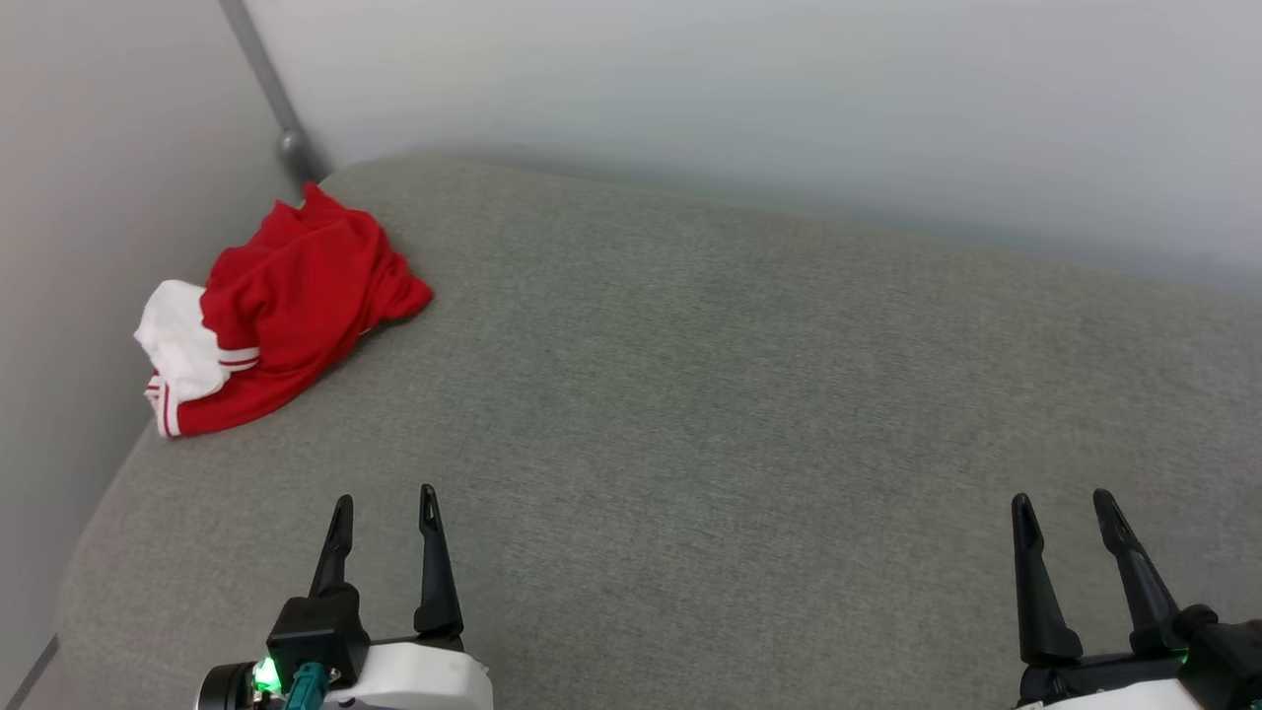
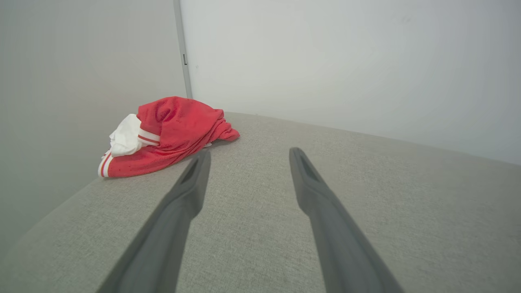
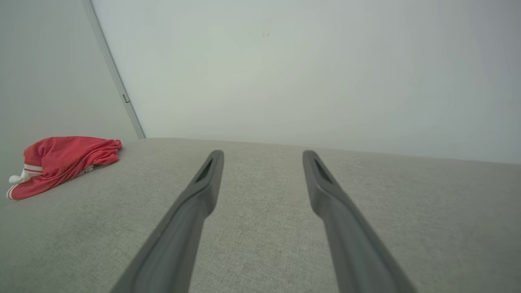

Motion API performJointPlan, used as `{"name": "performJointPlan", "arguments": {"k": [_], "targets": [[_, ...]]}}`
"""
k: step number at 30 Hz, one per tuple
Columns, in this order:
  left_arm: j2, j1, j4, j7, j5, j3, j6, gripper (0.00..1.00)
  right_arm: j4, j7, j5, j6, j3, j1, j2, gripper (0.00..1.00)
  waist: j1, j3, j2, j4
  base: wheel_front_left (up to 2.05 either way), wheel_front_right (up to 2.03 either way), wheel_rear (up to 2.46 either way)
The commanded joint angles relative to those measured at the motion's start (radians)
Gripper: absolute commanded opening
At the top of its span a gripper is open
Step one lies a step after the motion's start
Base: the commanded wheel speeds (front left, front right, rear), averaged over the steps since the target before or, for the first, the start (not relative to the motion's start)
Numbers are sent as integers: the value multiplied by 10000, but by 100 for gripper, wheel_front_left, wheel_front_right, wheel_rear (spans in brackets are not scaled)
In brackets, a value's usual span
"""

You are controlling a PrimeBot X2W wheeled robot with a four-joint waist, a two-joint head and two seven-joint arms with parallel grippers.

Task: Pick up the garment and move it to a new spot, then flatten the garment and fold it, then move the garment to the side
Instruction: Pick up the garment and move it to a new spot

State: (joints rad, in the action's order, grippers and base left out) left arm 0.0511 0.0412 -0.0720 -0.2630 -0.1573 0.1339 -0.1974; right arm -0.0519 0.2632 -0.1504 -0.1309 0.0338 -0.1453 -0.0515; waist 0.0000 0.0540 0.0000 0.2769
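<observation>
While both arms are held well up at the near edge of the grey fabric surface [image 1: 749,424], the left gripper [image 1: 385,498] is over the near left part with its two dark fingers spread apart and nothing between them. A small green light [image 1: 264,674] glows on its wrist housing. The right gripper [image 1: 1063,499] is over the near right part, its fingers likewise spread wide and empty. Both pairs of fingers point toward the far edge, and neither pair touches the fabric.

Bare grey cloth lies beyond the fingertips across the middle of the surface.

Farther on, the garment [image 1: 296,296] lies crumpled in a heap at the far left corner, well apart from both grippers and nearer the left one. It is mostly red, with a white sleeve [image 1: 177,345] bunched at its left side against the left edge, and red-and-white stripe trim along the sleeve seam and the near hem. No letters or number can be made out in the folds.

Behind the heap a grey strip [image 1: 266,89] runs up where the pale walls [image 1: 739,89] meet.
</observation>
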Motion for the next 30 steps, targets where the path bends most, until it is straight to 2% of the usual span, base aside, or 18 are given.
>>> {"name": "performJointPlan", "arguments": {"k": [1, 8, 16, 23, 30], "targets": [[-9, -74, 11, -28, -17, 28, -68, 100, -26, 25, 9, 3, 18, -40, 24, 100, 0, 85, 0, 554, 0, 0, 0], [-11, 4, 81, -28, -225, -78, -215, 100, -98, 25, 150, 3, -40, -99, 22, 100, 0, 148, 0, 1545, 0, 0, 0], [-11, 62, 160, -28, -462, -146, -308, 100, -135, 25, 280, 3, -62, -61, 24, 100, 0, 210, 0, 2300, 0, 0, 0], [-11, 87, 152, -28, -565, -192, -361, 100, -102, 25, 391, 3, -134, 8, 22, 100, 0, 241, 0, 2505, 0, 0, 0], [-11, -63, 29, -28, -660, -327, -305, 100, -95, 25, 485, 5, -218, 81, 22, 100, 0, 321, 0, 2315, 0, 0, 0]]}}
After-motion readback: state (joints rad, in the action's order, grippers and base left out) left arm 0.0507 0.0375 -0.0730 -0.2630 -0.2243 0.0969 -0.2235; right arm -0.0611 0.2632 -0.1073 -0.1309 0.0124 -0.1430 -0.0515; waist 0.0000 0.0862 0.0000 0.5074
